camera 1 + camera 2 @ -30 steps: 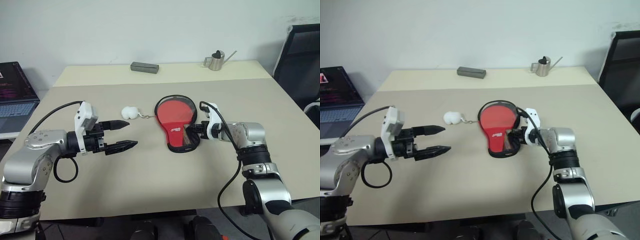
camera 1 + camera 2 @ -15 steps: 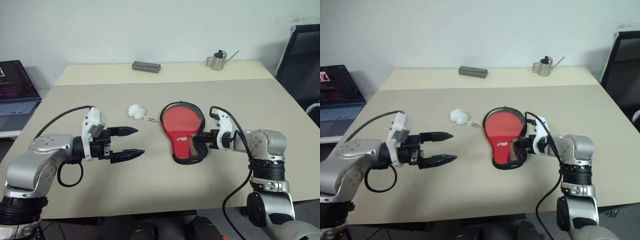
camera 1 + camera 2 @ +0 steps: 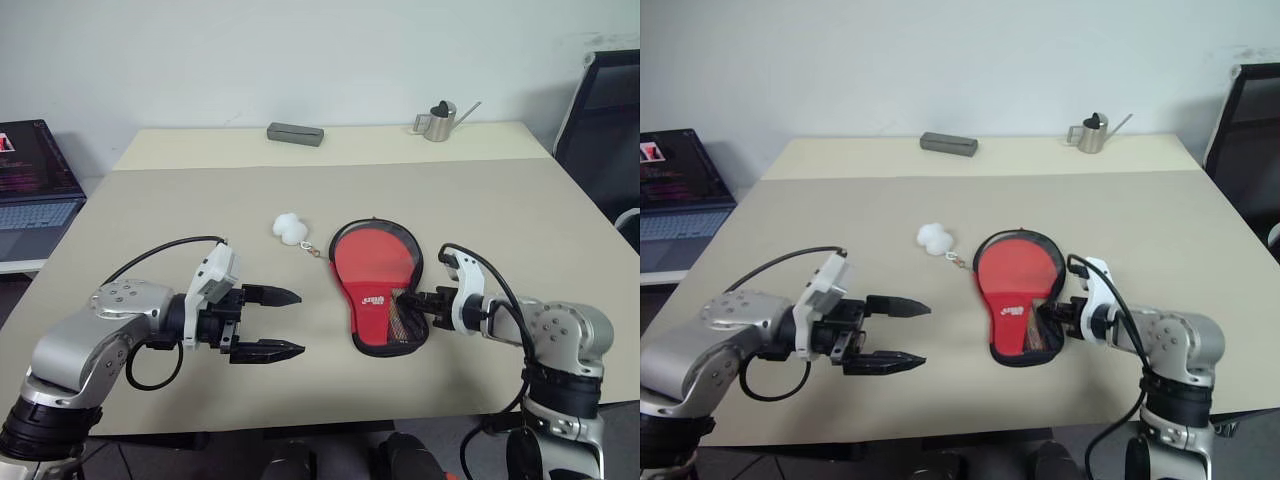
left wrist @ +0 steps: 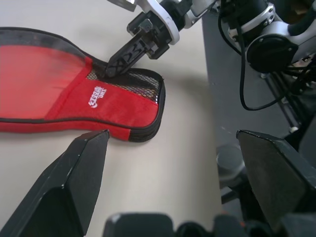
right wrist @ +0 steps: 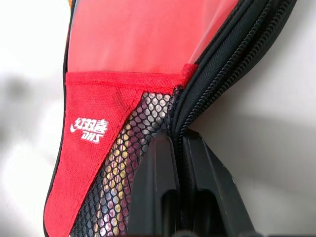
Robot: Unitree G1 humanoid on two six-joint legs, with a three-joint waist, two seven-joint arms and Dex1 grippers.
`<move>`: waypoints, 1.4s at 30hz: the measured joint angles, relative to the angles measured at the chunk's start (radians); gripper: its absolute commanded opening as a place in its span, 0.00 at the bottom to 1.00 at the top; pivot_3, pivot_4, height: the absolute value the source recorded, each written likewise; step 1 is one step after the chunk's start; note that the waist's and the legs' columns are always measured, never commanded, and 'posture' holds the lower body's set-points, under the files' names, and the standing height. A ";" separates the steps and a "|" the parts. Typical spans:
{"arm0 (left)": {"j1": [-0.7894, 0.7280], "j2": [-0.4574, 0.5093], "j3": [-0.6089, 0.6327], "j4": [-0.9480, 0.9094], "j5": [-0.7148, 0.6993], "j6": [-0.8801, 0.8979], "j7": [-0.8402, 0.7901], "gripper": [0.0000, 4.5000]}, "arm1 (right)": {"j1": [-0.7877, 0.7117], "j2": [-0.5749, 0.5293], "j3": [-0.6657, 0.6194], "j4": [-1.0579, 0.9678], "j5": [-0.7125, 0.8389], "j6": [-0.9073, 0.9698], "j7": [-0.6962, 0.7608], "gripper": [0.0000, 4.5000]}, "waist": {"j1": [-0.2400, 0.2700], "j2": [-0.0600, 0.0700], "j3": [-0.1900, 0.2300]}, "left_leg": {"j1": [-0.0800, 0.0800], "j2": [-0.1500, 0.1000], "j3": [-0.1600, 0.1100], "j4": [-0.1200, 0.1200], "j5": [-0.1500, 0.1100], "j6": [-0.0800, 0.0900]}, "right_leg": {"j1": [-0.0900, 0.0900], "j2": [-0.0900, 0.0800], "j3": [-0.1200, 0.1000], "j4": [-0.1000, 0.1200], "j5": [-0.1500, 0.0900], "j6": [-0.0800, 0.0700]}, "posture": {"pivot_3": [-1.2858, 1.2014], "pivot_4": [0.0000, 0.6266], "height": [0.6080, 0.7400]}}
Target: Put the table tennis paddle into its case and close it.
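Beige table (image 3: 300, 170) against a white wall; laptop, black chair at the sides. Red case (image 3: 378, 285) with white lettering, unreadable, lay between the end effectors. Right end effector (image 3: 412, 298) pinched shut on the case's zipper edge. Left end effector (image 3: 288, 322) spread wide, empty, near the case.

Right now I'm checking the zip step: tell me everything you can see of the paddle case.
The flat paddle-shaped red fabric case lies on the beige table, black-edged with a zipper, white lettering and a black mesh pocket at its narrow end. A short chain joins its round end to a white pompom charm. The right pincer, shut, pinches the zippered edge beside the mesh pocket.
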 measured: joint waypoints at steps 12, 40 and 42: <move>-0.011 -0.002 -0.054 -0.019 -0.024 0.019 -0.022 1.00 | 0.208 -0.102 -0.029 -0.101 0.548 -0.013 -0.369 0.00 | 0.002 0.000 0.000 | 0.001 0.000 -0.001 0.000 0.000 0.000 | 0.003 0.000 -0.001 -0.002 -0.001 0.000 | 0.52 0.24 1.00; -0.022 -0.025 -0.095 -0.008 -0.012 -0.003 -0.019 1.00 | 0.315 -0.503 0.434 -0.155 1.198 -0.692 -0.811 0.60 | 0.001 0.000 0.000 | 0.002 0.006 0.000 0.000 0.000 0.000 | 0.004 0.007 0.001 -0.004 -0.001 -0.002 | 0.52 0.24 1.00; -0.019 -0.025 -0.094 -0.008 -0.011 -0.005 -0.018 1.00 | 0.320 -0.540 0.431 -0.161 1.198 -0.692 -0.791 0.60 | 0.004 0.000 0.000 | 0.002 0.006 0.000 0.000 0.000 0.001 | 0.004 0.007 0.001 -0.004 -0.001 -0.002 | 0.52 0.24 1.00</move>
